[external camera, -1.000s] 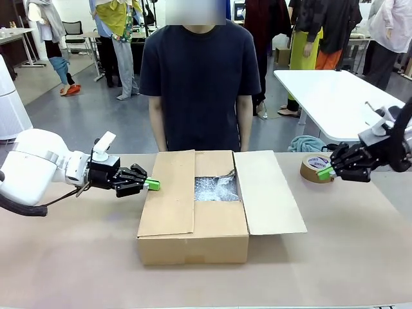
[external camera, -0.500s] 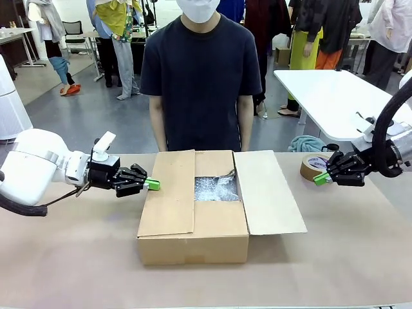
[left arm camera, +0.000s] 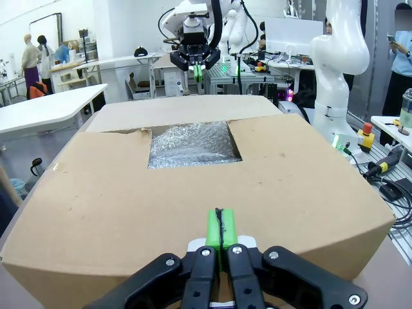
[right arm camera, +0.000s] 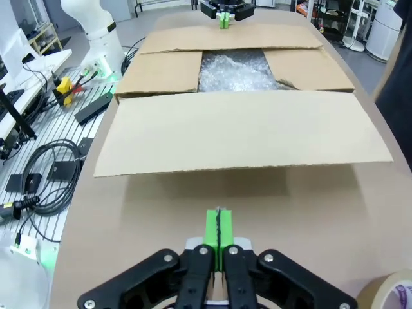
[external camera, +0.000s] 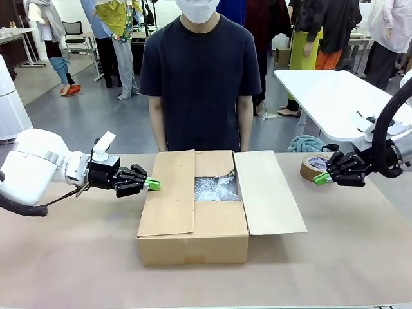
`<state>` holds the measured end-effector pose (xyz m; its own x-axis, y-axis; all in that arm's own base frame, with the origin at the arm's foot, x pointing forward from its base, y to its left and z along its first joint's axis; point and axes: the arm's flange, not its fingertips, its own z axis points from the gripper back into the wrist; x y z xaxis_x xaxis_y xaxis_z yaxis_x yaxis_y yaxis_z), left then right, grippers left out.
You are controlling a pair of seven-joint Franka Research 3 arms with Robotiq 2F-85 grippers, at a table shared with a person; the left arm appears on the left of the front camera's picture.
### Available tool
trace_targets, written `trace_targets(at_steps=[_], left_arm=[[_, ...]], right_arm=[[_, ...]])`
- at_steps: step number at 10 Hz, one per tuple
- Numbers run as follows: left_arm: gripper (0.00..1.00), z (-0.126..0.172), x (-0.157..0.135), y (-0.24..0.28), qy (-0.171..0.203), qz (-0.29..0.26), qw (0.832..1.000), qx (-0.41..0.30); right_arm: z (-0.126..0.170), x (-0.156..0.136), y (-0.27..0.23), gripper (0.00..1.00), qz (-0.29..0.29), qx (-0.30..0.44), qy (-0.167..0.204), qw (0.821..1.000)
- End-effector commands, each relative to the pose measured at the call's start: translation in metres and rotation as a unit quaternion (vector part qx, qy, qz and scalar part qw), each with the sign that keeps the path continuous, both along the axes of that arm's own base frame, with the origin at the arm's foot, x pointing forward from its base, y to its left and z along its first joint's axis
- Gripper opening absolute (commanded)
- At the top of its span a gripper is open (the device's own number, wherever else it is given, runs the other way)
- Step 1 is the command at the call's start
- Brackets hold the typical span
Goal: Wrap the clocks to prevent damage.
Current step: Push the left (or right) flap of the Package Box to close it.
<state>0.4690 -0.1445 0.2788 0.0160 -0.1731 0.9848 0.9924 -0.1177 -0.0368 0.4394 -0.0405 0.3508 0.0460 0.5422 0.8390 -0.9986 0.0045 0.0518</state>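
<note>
An open cardboard box [external camera: 193, 225] stands mid-table with bubble wrap [external camera: 215, 188] showing through the gap between its flaps. The clocks are hidden. My left gripper [external camera: 153, 185] is shut and holds nothing, its green tips at the outer edge of the box's left flap [left arm camera: 129, 193]. The left wrist view shows that gripper [left arm camera: 220, 228] just above the flap, the bubble wrap [left arm camera: 190, 143] beyond it. My right gripper [external camera: 320, 179] is shut and holds nothing, low over the table past the spread right flap [right arm camera: 238, 132]. Its closed tips [right arm camera: 219, 228] point at the box.
A roll of brown tape [external camera: 314, 165] lies just behind my right gripper; its edge [right arm camera: 389, 293] shows in the right wrist view. A person in a dark shirt [external camera: 199, 77] stands at the far side behind the box. A teal cloth [external camera: 306, 143] lies at the far right edge.
The right arm has shifted its pose and its gripper has dropped slightly beside the tape roll. The left arm and the box have not moved.
</note>
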Motion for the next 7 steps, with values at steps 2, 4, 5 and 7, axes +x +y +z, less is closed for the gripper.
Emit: trace_targets(at_steps=[2, 4, 5, 7], left_arm=[[0.00, -0.004, -0.002, -0.002, 0.003, 0.006, 1.000, 0.001], [0.00, -0.004, -0.002, -0.002, 0.003, 0.006, 1.000, 0.001], [0.00, -0.004, -0.002, -0.002, 0.003, 0.006, 1.000, 0.001], [0.00, -0.004, -0.002, -0.002, 0.003, 0.006, 1.000, 0.001]], right_arm=[[-0.037, 0.025, 0.013, 0.01, -0.034, 0.031, 0.026, 0.999], [-0.049, 0.027, 0.025, 0.01, -0.028, 0.031, 0.033, 0.999], [-0.054, 0.028, 0.033, 0.01, -0.020, 0.028, 0.041, 0.999], [-0.059, 0.028, 0.045, 0.01, 0.008, 0.060, 0.062, 0.996]])
